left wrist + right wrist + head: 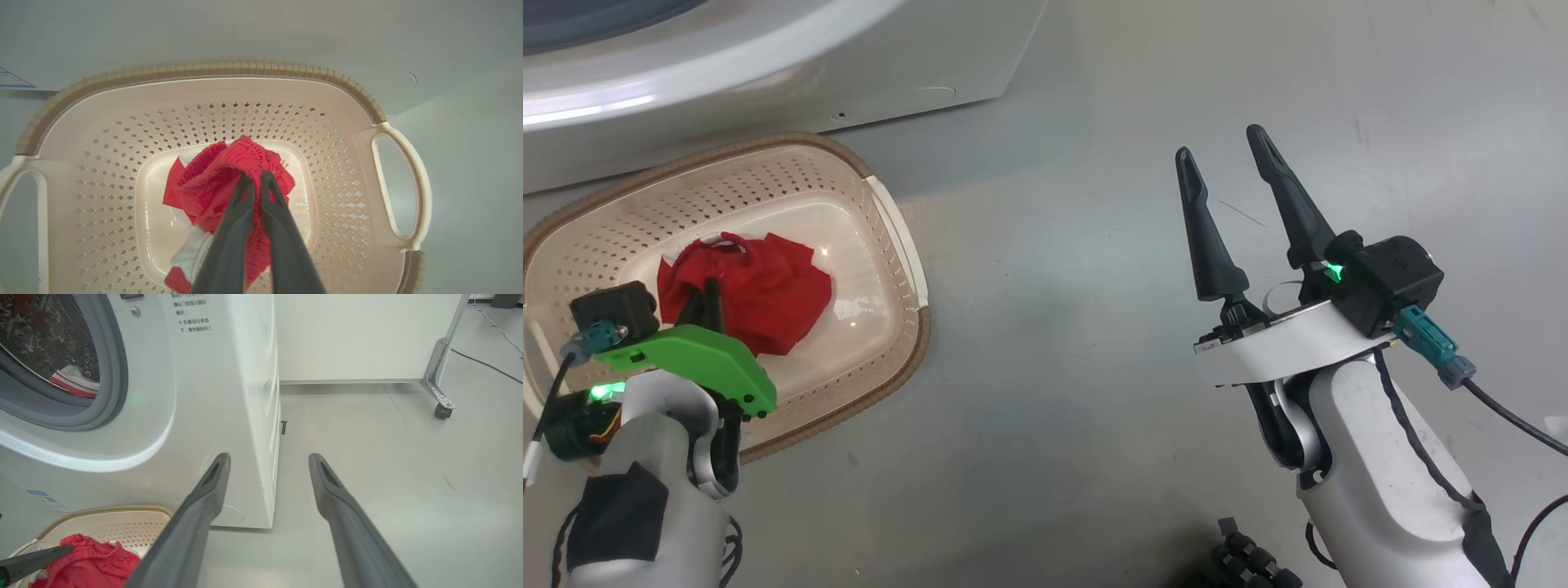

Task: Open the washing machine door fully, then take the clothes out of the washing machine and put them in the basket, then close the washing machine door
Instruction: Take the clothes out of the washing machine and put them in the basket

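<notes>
The cream basket (894, 237) stands on the floor in front of the white washing machine (768, 73). My left gripper (707, 306) reaches down into it and is shut on a red garment (768, 294) with white trim. In the left wrist view the fingertips (245, 183) pinch the bunched red cloth (229, 171) above the basket's floor (163, 228). My right gripper (1221, 143) hovers open and empty over the bare floor to the right. Its wrist view shows the open machine (204, 396) with red-and-white striped clothes (73, 379) in the drum. The washing machine door is out of view.
Grey floor (1094, 327) stretches to the right of the basket and machine. A white panel on a castor (443, 410) stands behind, with a cable (486, 363) running on the floor near it. A small blue label (45, 498) sits low on the machine's front.
</notes>
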Controlling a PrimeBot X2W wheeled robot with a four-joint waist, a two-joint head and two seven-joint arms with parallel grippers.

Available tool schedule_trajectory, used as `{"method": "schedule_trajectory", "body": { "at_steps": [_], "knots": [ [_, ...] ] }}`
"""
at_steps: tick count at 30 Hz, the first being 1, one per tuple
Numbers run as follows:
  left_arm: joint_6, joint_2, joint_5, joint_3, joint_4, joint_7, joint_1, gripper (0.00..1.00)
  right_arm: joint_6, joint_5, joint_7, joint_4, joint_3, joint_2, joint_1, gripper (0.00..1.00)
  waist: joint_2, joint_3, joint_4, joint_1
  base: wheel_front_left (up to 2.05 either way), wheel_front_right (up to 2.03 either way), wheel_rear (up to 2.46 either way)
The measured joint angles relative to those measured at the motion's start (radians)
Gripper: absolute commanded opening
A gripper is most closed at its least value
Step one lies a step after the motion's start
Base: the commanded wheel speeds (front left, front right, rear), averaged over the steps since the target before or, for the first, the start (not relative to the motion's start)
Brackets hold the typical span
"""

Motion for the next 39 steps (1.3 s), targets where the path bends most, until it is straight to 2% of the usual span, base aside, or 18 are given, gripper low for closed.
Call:
{"method": "schedule_trajectory", "body": {
  "at_steps": [9, 15, 16, 17, 18, 19, 25, 30, 39],
  "knots": [
    [-0.001, 0.007, 0.002, -0.007, 0.138, 0.017, -0.039, 0.0, -0.004, 0.001, 0.0, 0.003, 0.007, 0.0, -0.019, 1.0, 0.0, 0.014, -0.006, 0.0, 0.0, 0.0, 0.0],
    [-0.014, 0.002, 0.017, -0.025, 0.186, -0.009, -0.073, 0.0, -0.007, 0.001, 0.0, 0.019, 0.002, 0.0, -0.027, 1.0, 0.0, 0.006, -0.002, 0.0, 0.0, 0.0, 0.0],
    [-0.018, -0.002, 0.017, -0.028, 0.195, -0.013, -0.074, 0.13, -0.007, 0.001, 0.0, 0.021, 0.003, 0.0, -0.027, 1.0, 0.0, 0.002, -0.001, 0.0, 0.0, 0.0, 0.0],
    [-0.018, -0.006, 0.017, -0.026, 0.205, -0.022, -0.074, 0.49, -0.007, 0.001, 0.0, 0.025, 0.004, 0.0, -0.027, 1.0, 0.0, -0.002, 0.001, 0.0, 0.0, 0.0, 0.0],
    [-0.019, -0.007, 0.017, -0.028, 0.215, -0.029, -0.074, 0.76, -0.007, 0.001, 0.0, 0.027, 0.006, 0.0, -0.027, 1.0, 0.0, -0.006, 0.002, 0.0, 0.0, 0.0, 0.0],
    [-0.019, -0.007, 0.019, -0.029, 0.219, -0.041, -0.074, 1.0, -0.007, 0.001, 0.0, 0.03, 0.007, 0.0, -0.027, 1.0, 0.0, -0.011, 0.003, 0.0, 0.0, 0.0, 0.0],
    [-0.019, -0.009, 0.022, -0.024, 0.229, -0.132, -0.076, 1.0, -0.004, 0.001, 0.0, 0.05, 0.015, 0.0, -0.026, 1.0, 0.0, -0.044, 0.012, 0.0, 0.0, 0.0, 0.0],
    [-0.054, -0.03, 0.018, -0.02, 0.222, -0.212, -0.076, 1.0, -0.002, 0.001, 0.0, 0.068, 0.014, 0.0, -0.024, 1.0, 0.0, -0.08, 0.02, 0.0, 0.0, 0.0, 0.0],
    [-0.098, -0.038, 0.028, -0.04, 0.154, -0.232, -0.075, 1.0, 0.003, -0.027, 0.0, 0.113, -0.011, 0.0, 0.016, 1.0, 0.0, -0.16, 0.051, 0.0, 0.0, 0.0, 0.0]
  ]
}}
